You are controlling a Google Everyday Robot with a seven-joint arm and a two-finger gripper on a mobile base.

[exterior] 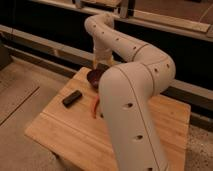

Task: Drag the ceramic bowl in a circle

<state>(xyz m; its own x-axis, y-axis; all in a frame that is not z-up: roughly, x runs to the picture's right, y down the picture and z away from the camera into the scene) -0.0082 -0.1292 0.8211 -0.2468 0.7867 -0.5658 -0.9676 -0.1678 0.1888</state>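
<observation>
The hand (102, 63) was seen just above frame centre, fingers held apart over the ceramic bowl (93, 77) at the worktop (60, 127)'s far edge. Contact could not be judged. The bowl's right side was hidden by the arm (132, 105).

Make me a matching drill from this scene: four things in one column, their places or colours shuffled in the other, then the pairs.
1 ceramic bowl
2 black block
3 gripper
4 red object

A leftmost thing on the table
B between the block and the arm, partly hidden by it
C hanging well above the bowl, fingers apart
D dark reddish-brown, near the table's far edge

Pairs: 1-D, 2-A, 3-C, 4-B
</observation>
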